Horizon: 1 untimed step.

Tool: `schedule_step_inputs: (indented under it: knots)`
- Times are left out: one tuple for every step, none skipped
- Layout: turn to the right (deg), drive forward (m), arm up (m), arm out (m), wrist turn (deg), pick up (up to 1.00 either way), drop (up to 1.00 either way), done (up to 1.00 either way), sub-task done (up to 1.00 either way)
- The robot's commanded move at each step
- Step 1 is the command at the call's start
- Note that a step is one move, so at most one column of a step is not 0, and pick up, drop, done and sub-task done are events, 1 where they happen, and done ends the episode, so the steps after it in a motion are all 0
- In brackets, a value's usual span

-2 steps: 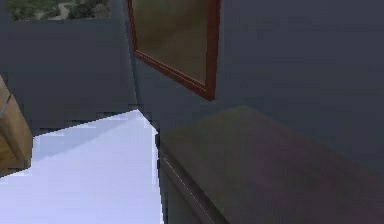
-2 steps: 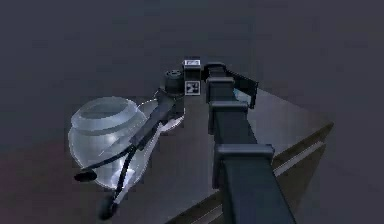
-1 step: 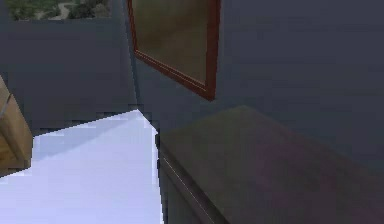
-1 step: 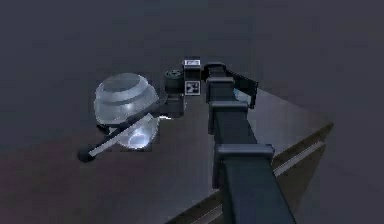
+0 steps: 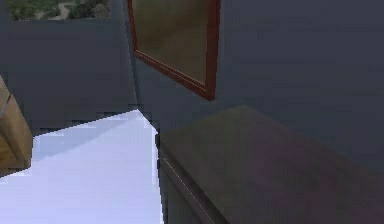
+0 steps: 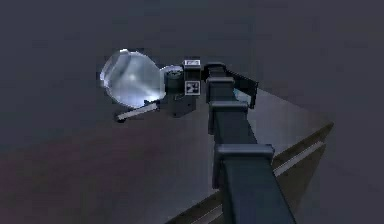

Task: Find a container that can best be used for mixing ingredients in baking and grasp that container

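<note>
Dark wall [image 6: 320, 50] backs a dark worktop [image 6: 90, 170] spreading across the arm side view. Toward its left we see a pale, glassy, rounded bowl [image 6: 130, 77]. Just right of it sits the gripper [image 6: 142, 106], fingers [image 6: 135, 113] pointing left along the bowl's lower edge, and right again the arm [image 6: 235, 150]. So the bowl lies at the fingers' end, left and slightly farther out. Whether the gripper holds it, or it rests on the worktop, we cannot tell.

A dark cabinet [image 5: 270, 160] stands against the wall [image 5: 300, 50]. A red-framed picture [image 5: 175, 40] hangs above it. Pale floor [image 5: 90, 170] lies left of it.
</note>
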Motion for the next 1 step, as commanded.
schedule_step_inputs:
  knots:
    - [0.0,0.0,0.0,0.0,21.0,0.0,0.0,0.0,0.0]
